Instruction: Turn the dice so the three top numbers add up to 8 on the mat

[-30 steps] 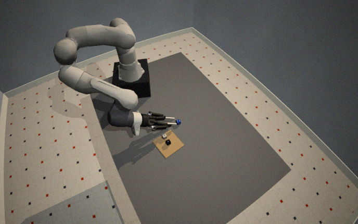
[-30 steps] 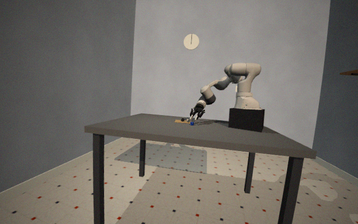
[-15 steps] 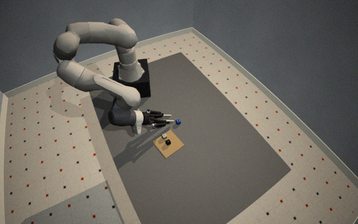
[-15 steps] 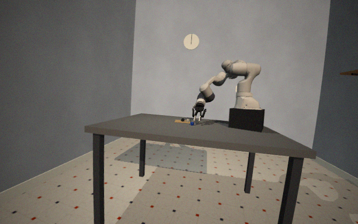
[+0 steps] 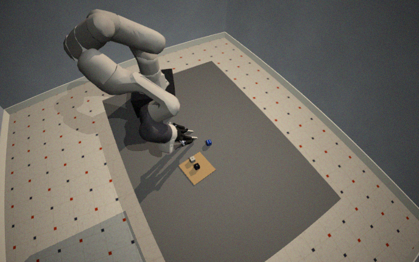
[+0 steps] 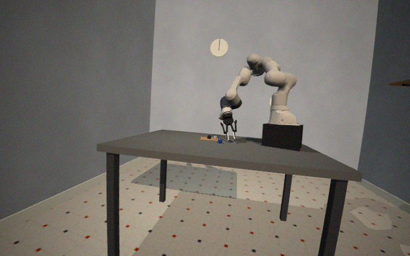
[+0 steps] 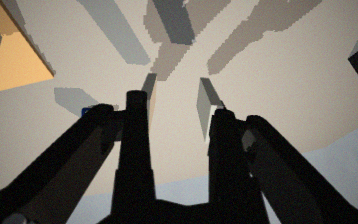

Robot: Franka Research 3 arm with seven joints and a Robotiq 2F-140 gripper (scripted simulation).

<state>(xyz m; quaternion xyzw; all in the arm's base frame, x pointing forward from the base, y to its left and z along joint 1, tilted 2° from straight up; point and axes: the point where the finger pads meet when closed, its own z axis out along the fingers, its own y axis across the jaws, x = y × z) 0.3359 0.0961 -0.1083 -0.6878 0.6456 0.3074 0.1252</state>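
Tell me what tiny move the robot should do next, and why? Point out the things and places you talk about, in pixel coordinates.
I think the gripper [image 5: 195,134] [image 6: 231,140] should move over to the blue die [image 5: 208,142] [image 6: 220,141], fingers on either side. That die sits on the table beside the mat [image 5: 205,175] [image 6: 205,139], while the white die [image 5: 192,159] [image 6: 215,137] and black die [image 5: 197,166] [image 6: 209,137] are on it, and the gripper's parted fingers hold nothing.

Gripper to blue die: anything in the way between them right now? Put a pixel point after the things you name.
In the top view, only bare tabletop shows between the gripper [image 5: 195,134] [image 6: 230,139] [image 7: 177,80] and the blue die [image 5: 208,142] [image 6: 220,140] [image 7: 85,111].
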